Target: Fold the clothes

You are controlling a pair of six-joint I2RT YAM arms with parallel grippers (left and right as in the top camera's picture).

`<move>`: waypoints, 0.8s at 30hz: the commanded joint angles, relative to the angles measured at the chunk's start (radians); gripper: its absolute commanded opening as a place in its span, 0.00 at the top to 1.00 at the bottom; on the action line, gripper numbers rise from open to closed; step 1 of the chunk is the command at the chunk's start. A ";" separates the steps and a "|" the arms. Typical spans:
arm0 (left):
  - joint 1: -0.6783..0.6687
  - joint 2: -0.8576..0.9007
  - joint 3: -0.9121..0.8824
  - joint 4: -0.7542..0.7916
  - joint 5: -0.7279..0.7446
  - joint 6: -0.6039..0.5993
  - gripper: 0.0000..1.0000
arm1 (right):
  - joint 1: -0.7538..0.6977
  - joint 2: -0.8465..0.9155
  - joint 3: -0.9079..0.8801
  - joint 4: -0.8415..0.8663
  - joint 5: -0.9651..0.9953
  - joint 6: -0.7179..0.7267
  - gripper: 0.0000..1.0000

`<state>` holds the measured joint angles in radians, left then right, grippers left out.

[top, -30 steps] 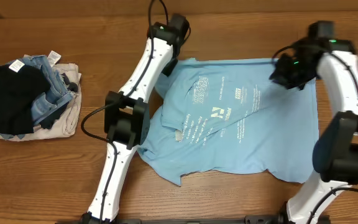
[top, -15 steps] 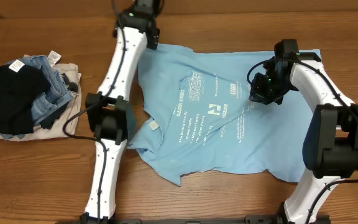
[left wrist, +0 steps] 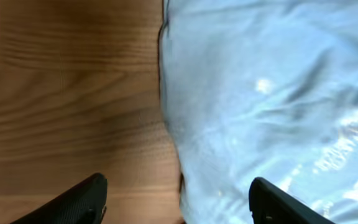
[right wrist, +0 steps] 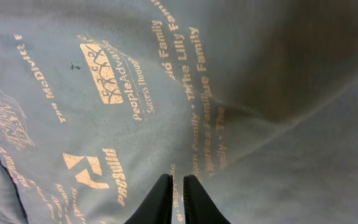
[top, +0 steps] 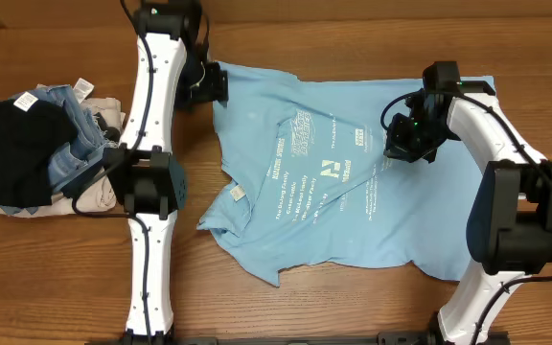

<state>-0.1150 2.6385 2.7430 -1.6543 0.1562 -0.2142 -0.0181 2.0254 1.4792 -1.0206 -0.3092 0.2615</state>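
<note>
Two arms flank a light-blue T-shirt point(top: 391, 220) lying crumpled from the centre of the table point(top: 353, 316) toward 3 o'clock. Left tool point(top: 209, 86), at 11 o'clock, hangs released, fingers wide over the shirt's upper-left edge. Right tool point(top: 405, 139), at 2 o'clock, is clenched over the printed lettering. Denim and dark garments point(top: 36, 144) lie heaped at 9 o'clock.

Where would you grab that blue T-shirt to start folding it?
Probably the T-shirt's far left edge, coming from the bare table side: that edge lies flat and straight on the wood, so a finger could slip under. The open left gripper hangs astride it.
</note>
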 commanded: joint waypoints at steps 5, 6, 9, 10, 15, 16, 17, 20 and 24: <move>0.009 0.121 -0.049 0.056 0.081 -0.034 0.26 | 0.002 0.000 -0.001 0.002 0.002 0.000 0.88; 0.009 0.134 -0.049 0.065 0.081 -0.034 0.28 | 0.002 0.000 -0.001 0.002 0.002 0.000 0.88; 0.009 0.164 -0.050 0.066 0.081 -0.034 0.59 | 0.002 0.000 -0.001 0.000 0.002 0.000 0.87; 0.009 0.167 -0.050 0.066 0.081 -0.034 0.75 | 0.002 0.000 -0.001 0.000 0.003 0.000 0.87; 0.042 0.161 -0.034 0.150 0.073 -0.038 0.96 | 0.002 0.000 -0.001 -0.002 0.003 0.000 0.87; 0.059 0.160 -0.013 0.192 0.073 -0.039 0.96 | 0.002 0.000 -0.001 -0.001 0.006 0.000 0.87; 0.076 0.160 0.005 0.230 0.073 -0.050 0.96 | 0.002 0.000 -0.001 0.001 0.014 0.000 0.86; 0.117 0.160 0.037 0.330 0.106 -0.052 0.96 | 0.002 0.000 -0.001 0.002 0.040 0.000 0.86; 0.145 0.161 0.037 0.429 0.146 -0.005 0.93 | 0.002 0.000 -0.001 0.002 0.040 0.000 0.86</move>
<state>0.0067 2.7842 2.7552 -1.2636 0.2642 -0.2527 -0.0181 2.0254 1.4792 -1.0214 -0.2836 0.2619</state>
